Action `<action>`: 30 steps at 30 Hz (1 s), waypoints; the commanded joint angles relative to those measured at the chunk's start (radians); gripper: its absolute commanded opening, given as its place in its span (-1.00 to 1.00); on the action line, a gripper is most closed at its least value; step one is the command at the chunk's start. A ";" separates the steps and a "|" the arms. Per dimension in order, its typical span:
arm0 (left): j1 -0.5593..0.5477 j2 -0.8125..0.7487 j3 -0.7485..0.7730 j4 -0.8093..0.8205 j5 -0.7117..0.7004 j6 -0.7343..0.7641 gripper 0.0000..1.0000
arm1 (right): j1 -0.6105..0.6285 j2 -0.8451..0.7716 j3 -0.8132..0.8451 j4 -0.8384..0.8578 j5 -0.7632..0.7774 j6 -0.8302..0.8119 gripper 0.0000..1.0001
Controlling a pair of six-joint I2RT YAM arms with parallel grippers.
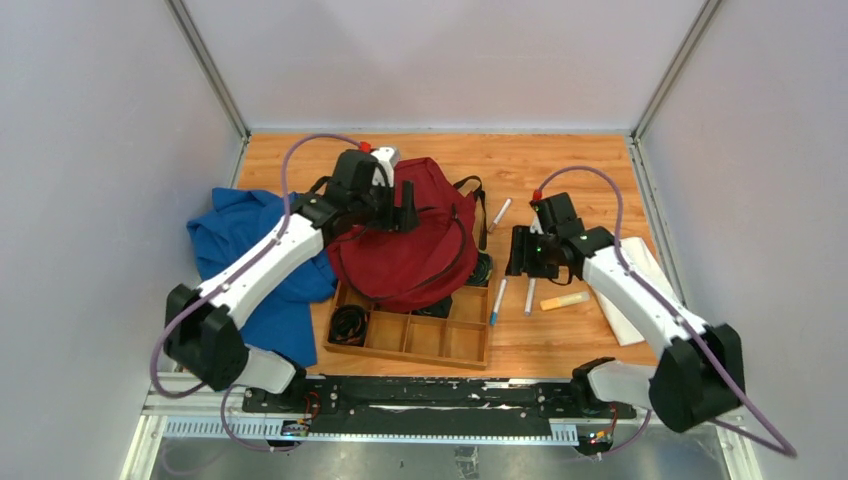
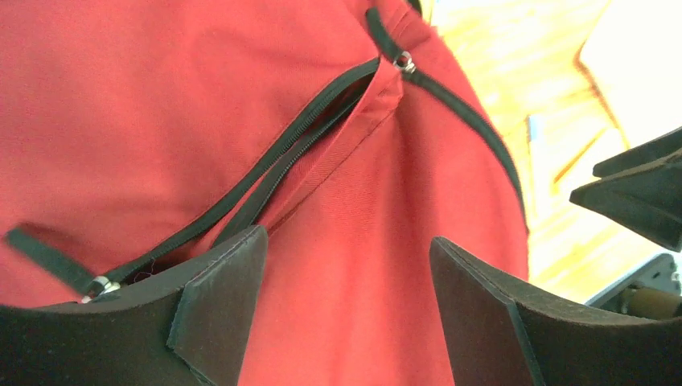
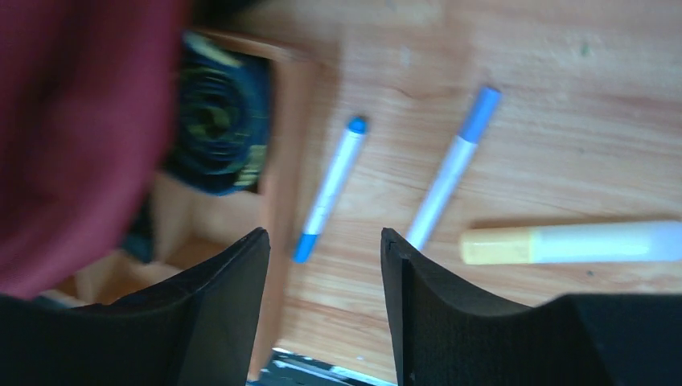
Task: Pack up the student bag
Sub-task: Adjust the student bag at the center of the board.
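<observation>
Seemingly opening comes first: the student bag drapes the wooden tray's far edge. The left gripper is spread over its zipper, and the right gripper is spread and empty right of the tray. Next: pinch the zipper pull.

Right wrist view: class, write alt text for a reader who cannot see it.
Two black fingers stand apart above a wooden table, where two blue-capped pens and a yellow-capped marker lie. A red bag overlaps a tray at left.
</observation>
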 commanded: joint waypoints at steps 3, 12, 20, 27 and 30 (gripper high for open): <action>0.060 -0.109 0.005 -0.040 -0.067 0.005 0.61 | 0.022 -0.187 0.081 0.082 -0.247 0.212 0.39; 0.084 -0.100 0.000 -0.052 -0.094 -0.004 0.61 | 0.260 -0.078 0.062 0.286 -0.291 0.433 0.81; 0.084 -0.125 -0.035 -0.037 -0.074 -0.018 0.61 | 0.302 0.072 0.113 0.393 -0.316 0.403 -0.18; 0.085 -0.128 -0.042 -0.037 -0.073 -0.014 0.61 | 0.230 0.077 0.230 0.292 -0.261 0.292 -1.00; 0.085 -0.128 -0.041 -0.033 -0.071 -0.013 0.61 | 0.167 0.047 0.250 0.279 -0.241 0.250 -1.00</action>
